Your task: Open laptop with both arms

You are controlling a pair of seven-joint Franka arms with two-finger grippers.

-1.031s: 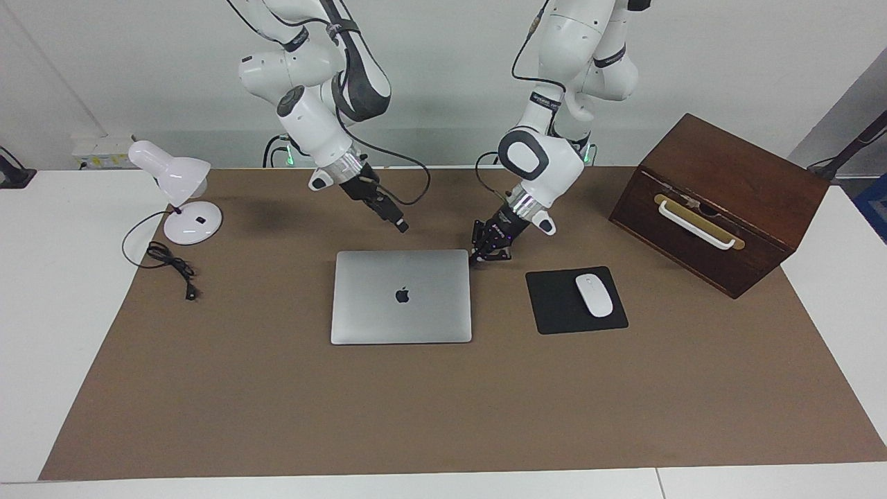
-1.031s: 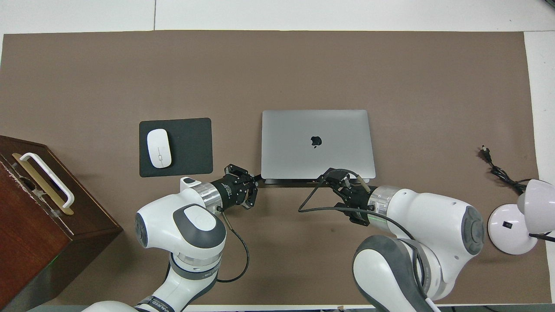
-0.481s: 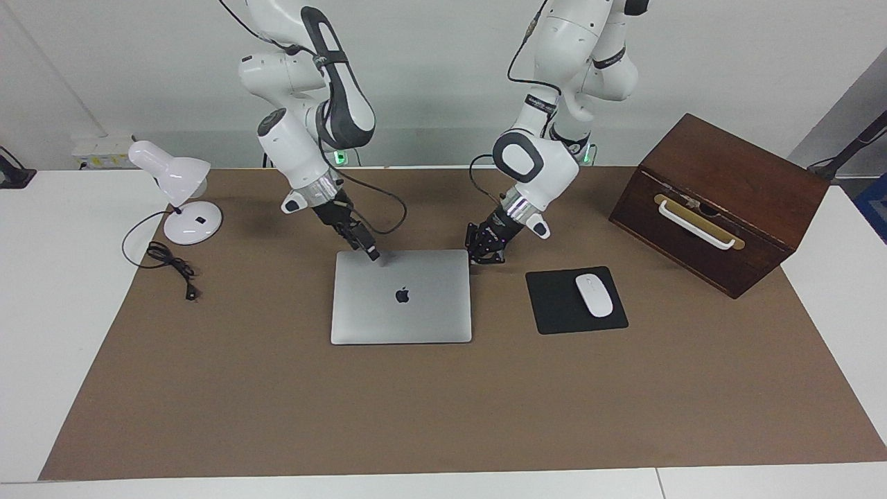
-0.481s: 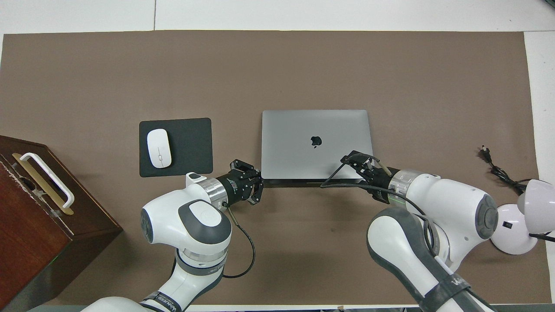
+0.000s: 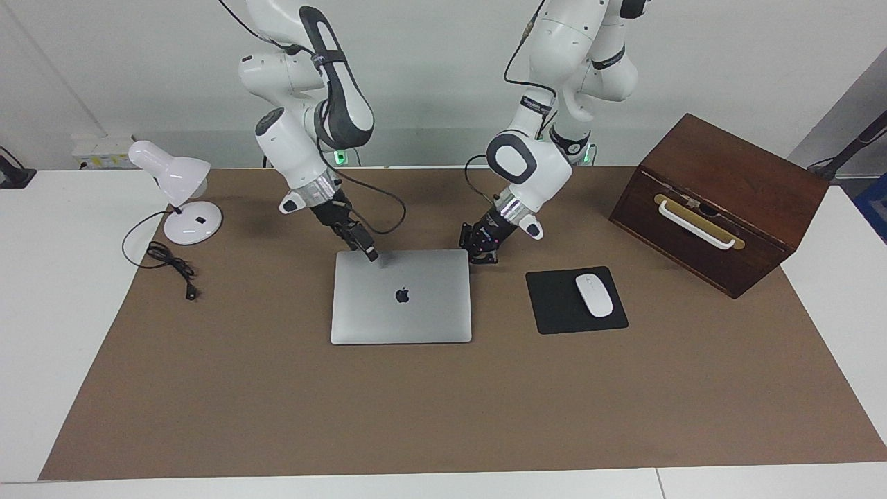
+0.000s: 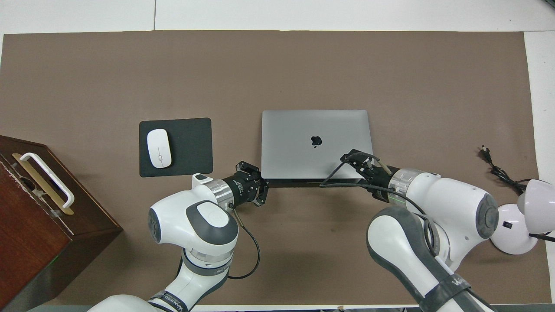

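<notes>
The left tool (image 5: 484, 257) is pinched fully shut on nothing, low at the corner of the slim silver-grey laptop (image 5: 402, 296) nearest the robots, toward the left arm's end. From above, that tool (image 6: 261, 191) seems to overlap the corner; the facing camera shows it just beside the edge. The right tool (image 5: 372, 255) tips down onto the lid's other robot-side corner; I cannot tell how its fingers stand. Overhead, its cable loops over the lid; the facing view shows the cable too. The laptop lies flat and closed on the brown mat (image 6: 277, 69) covering the tabletop, its dark apple logo centred on the lid. Beside it, toward the left arm's end, sits a black mouse pad (image 5: 576, 299). Compared with half a second ago, the left tool has crept closer to the corner; the right tool has barely moved.
</notes>
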